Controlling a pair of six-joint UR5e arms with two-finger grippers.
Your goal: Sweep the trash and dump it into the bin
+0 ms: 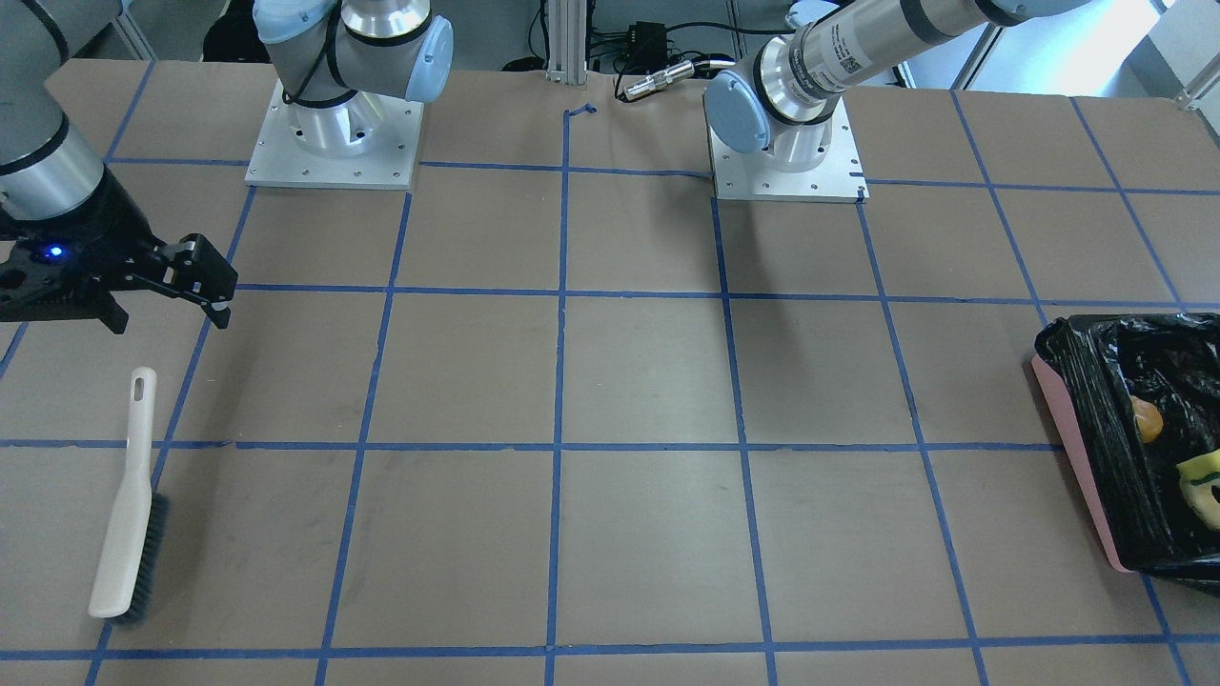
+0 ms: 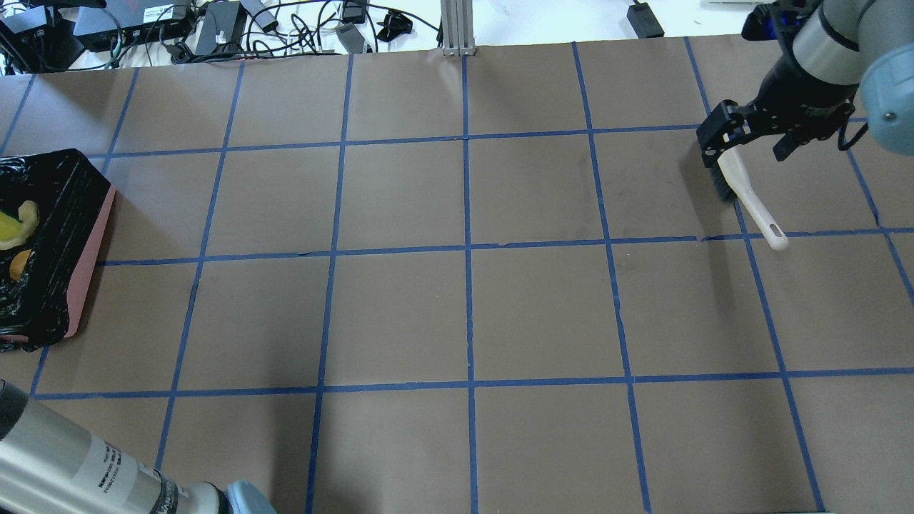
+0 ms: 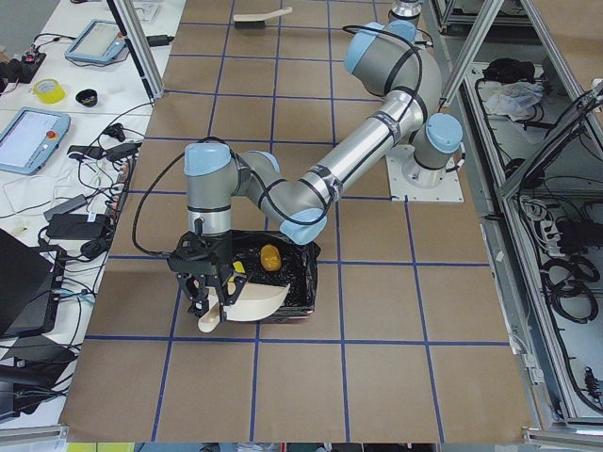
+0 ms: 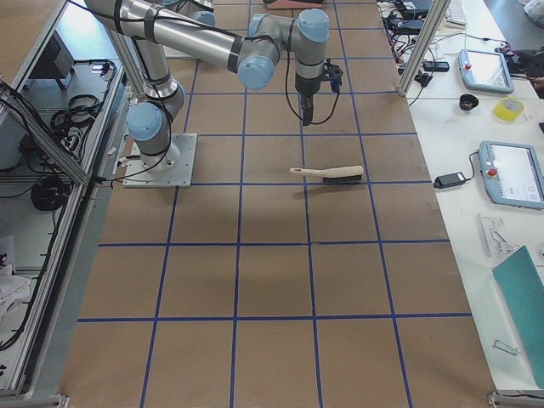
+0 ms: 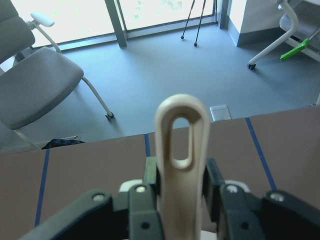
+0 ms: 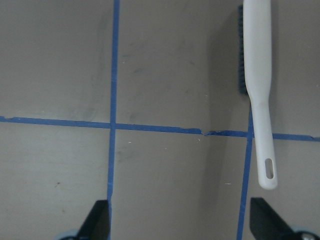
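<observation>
Since the trash lies inside the bin at the front view's right edge, the dustpan is held tipped over it, clamped by the left gripper; the brush is laid flat at lower left, the right gripper spread empty nearby.

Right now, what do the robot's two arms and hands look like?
The left arm and right arm are silver-grey tubes with pale blue joint caps, on square metal plates. The left arm bears a white printed label. Black cables run along both. The left hand and right hand are black, each with two fingers; the right hand shows a blue light.
</observation>
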